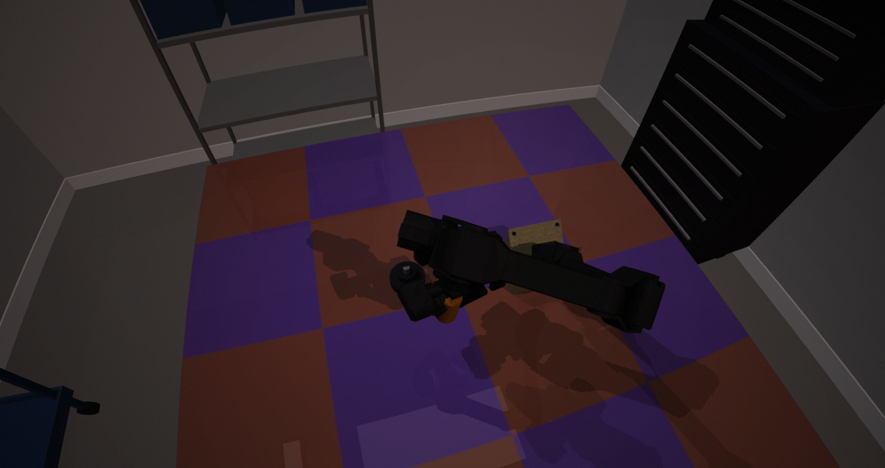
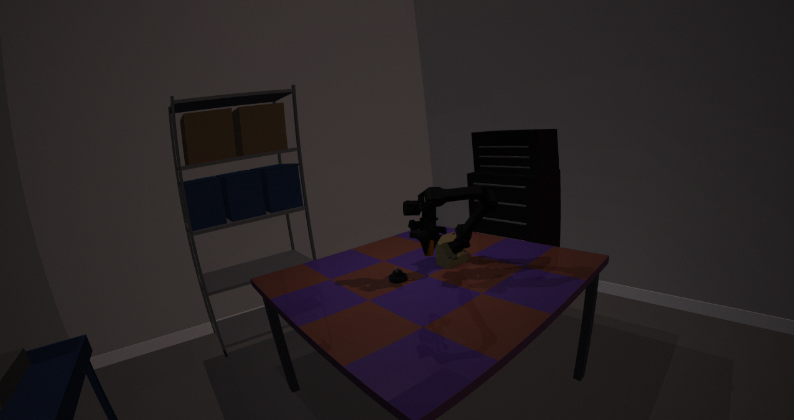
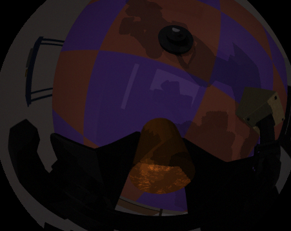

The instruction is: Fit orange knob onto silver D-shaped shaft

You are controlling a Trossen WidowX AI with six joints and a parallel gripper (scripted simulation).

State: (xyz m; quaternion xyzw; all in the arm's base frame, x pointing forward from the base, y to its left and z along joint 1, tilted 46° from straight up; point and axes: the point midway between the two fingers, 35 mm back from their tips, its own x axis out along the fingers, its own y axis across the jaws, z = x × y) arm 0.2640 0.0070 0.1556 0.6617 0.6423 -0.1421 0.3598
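Observation:
The round black pedestal stands on the checkered table with the short silver shaft sticking up from its middle. My gripper is shut on the orange knob. It points down and holds the knob above the table, a short way to the side of the pedestal and apart from it. The knob's underside and its hole are hidden.
The arm's tan base mount sits behind the gripper. A metal shelf and a black drawer cabinet stand beyond the table. A blue cart is on the floor.

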